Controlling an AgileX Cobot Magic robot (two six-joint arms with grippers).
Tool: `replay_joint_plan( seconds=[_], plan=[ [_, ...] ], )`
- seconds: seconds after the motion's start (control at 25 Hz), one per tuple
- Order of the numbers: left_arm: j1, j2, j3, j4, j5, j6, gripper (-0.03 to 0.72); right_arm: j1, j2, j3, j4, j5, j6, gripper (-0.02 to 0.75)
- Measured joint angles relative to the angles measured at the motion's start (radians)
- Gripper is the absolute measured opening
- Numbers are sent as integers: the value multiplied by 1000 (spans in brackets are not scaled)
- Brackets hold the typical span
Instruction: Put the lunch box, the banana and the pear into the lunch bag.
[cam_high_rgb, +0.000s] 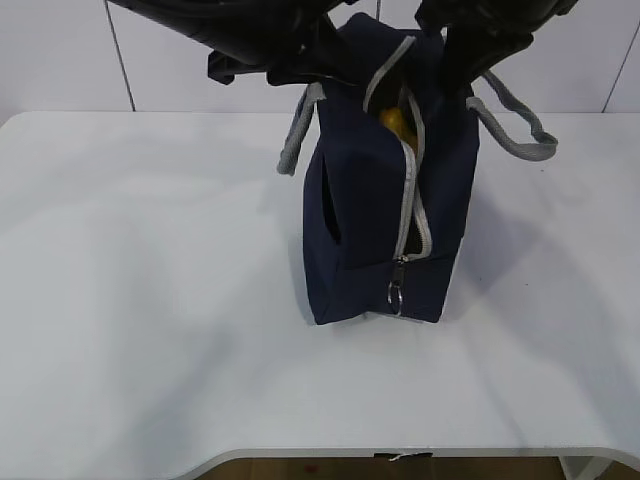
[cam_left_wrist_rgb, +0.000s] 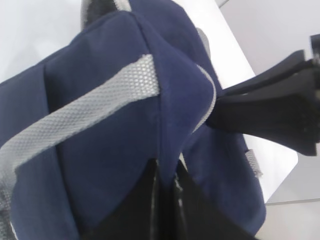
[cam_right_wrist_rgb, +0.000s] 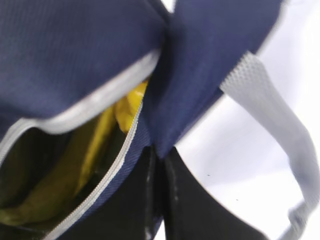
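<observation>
- The lunch bag (cam_high_rgb: 375, 200) stands upright on the white worktop (cam_high_rgb: 150, 300), and every place below is given relative to it.
- The left gripper (cam_left_wrist_rgb: 165, 172) has its fingers (cam_left_wrist_rgb: 135, 210) closed together on a fold of navy fabric at the bag's top edge, on the left side of the zip opening.
- The right gripper (cam_right_wrist_rgb: 159, 155) has its fingers (cam_right_wrist_rgb: 195, 205) pinched shut on the fabric of the opposite lip, just beside the grey zipper (cam_high_rgb: 412, 190) track.
- Yellow fruit shows inside the bag through the gap: a long yellow shape I take for the banana (cam_right_wrist_rgb: 55, 195), and a brighter yellow lump higher up that is probably the pear (cam_right_wrist_rgb: 131, 102).
- The lunch box is not visible anywhere; whether it lies deeper inside the bag I cannot tell.
- The ring pull (cam_high_rgb: 397, 292) hangs low on the near face of the bag, so the zip stands open along most of its length.
- Risk: both grips are thin pinches of soft cloth, so a pull outward could slip a lip free and let the mouth collapse.
- Risk: lifting unevenly could tip the bag and roll the fruit toward the open zip.
- Risk: the grey strap handle (cam_right_wrist_rgb: 270, 115) hangs loose beside the right gripper and could snag it.
</observation>
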Motion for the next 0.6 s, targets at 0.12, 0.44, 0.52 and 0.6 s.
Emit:
replay_joint_plan(
  seconds=[0.12, 0.44, 0.52, 0.6],
  plan=[
    [0, 14, 0, -5, -9, 0, -6, 0, 0, 2, -8, 0, 0, 8],
    [-1, 25, 0, -4, -36, 0, -6, 0, 26, 2, -13, -8, 0, 8],
    [-1, 25, 0, 4, -37, 0, -6, 0, 30, 2, -11, -10, 0, 9],
    [-1, 30, 0, 12, -40, 0, -4, 0, 31, 2, -11, -10, 0, 9]
  ],
)
